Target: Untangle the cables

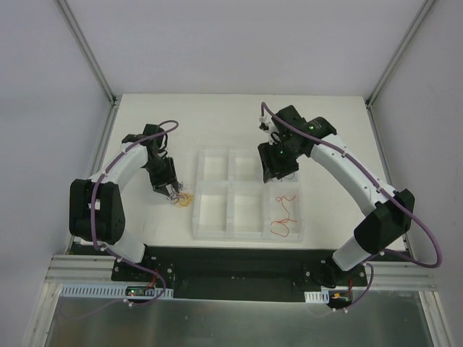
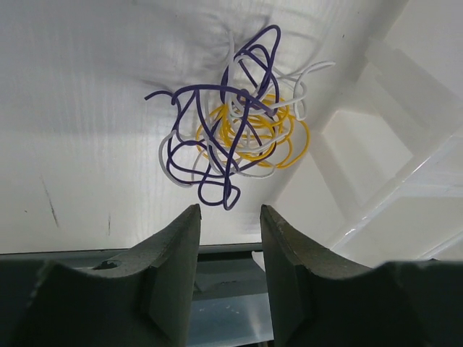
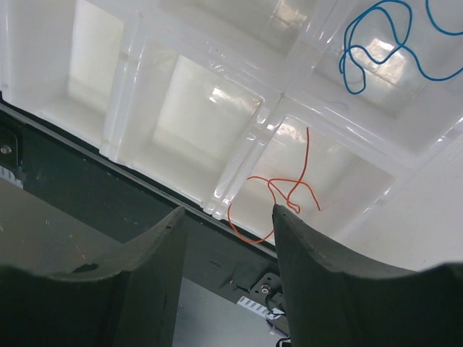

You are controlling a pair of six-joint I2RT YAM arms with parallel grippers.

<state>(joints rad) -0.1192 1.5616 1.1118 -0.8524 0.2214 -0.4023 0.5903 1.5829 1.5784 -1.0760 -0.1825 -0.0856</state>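
Note:
A small tangle of cables (image 2: 235, 137), dark blue, white and yellow, lies on the white table left of the tray; in the top view it is a small yellowish clump (image 1: 185, 199). My left gripper (image 2: 228, 217) is open and empty, hovering just short of the tangle, its tip (image 1: 172, 190) at the clump's left edge. A single red cable (image 1: 284, 217) lies in the tray's near right compartment, also seen in the right wrist view (image 3: 278, 195). A blue cable (image 3: 380, 43) lies in another compartment. My right gripper (image 3: 228, 224) is open and empty above the tray's far right part (image 1: 278, 170).
The clear plastic tray (image 1: 249, 235) with several compartments sits mid-table between the arms; its edge shows in the left wrist view (image 2: 391, 144). The table's black front rail (image 3: 87, 166) runs just below the tray.

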